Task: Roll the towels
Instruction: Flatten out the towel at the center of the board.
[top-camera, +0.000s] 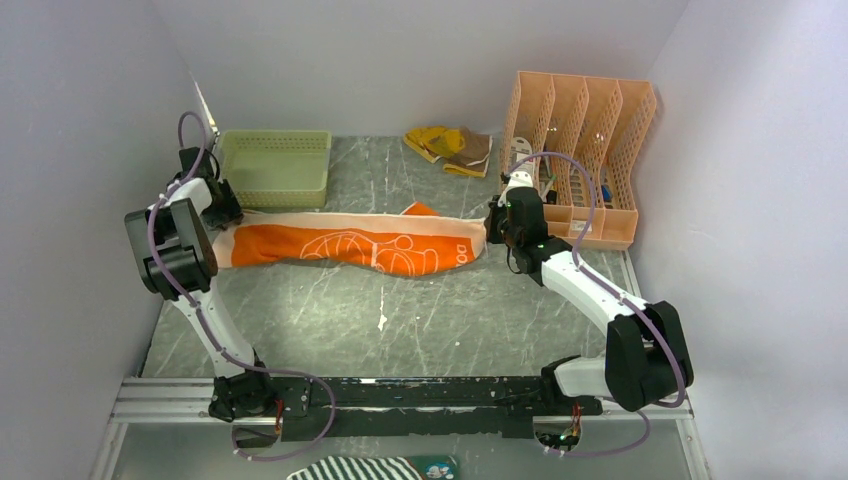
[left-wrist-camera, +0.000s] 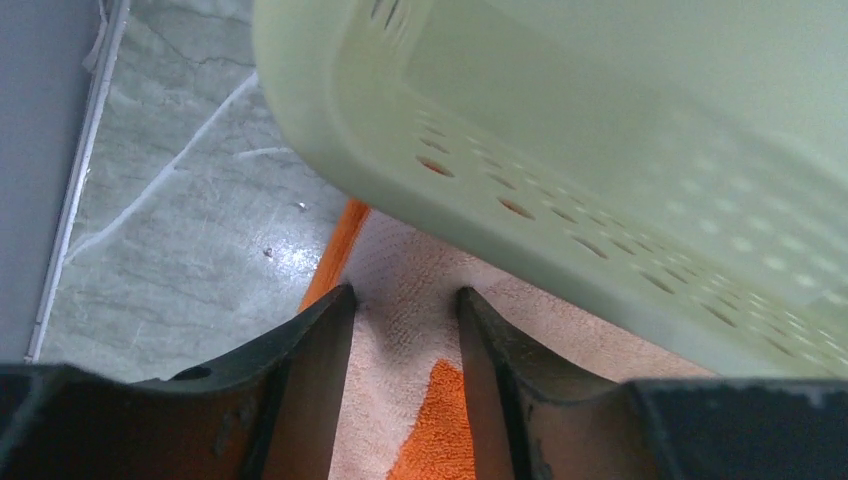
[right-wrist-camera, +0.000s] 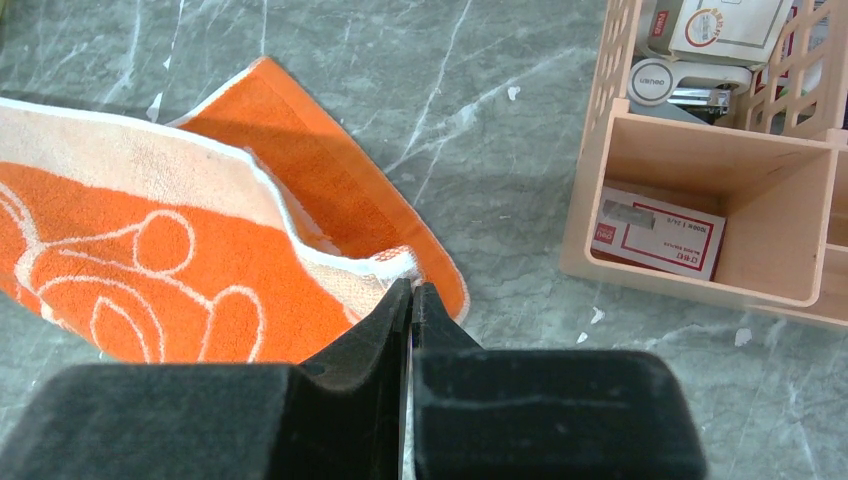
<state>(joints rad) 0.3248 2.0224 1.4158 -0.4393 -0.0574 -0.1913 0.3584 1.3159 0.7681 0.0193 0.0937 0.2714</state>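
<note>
The orange towel (top-camera: 350, 245) with cream border and white cartoon print lies stretched left to right across the table. My left gripper (top-camera: 226, 212) is at its left end. In the left wrist view its fingers (left-wrist-camera: 310, 360) stand a little apart with the cream border (left-wrist-camera: 400, 330) showing between them. My right gripper (top-camera: 492, 226) is shut on the towel's right corner (right-wrist-camera: 395, 265), its fingertips (right-wrist-camera: 411, 292) pressed together on the cream edge. The yellow towel with brown print (top-camera: 450, 148) lies crumpled at the back of the table.
A pale green basket (top-camera: 275, 165) stands just behind the left gripper, its wall close above the fingers (left-wrist-camera: 600, 150). An orange divided rack (top-camera: 585, 150) with small items stands right of the right gripper. A black-and-white striped cloth (top-camera: 370, 468) lies in front of the arm bases.
</note>
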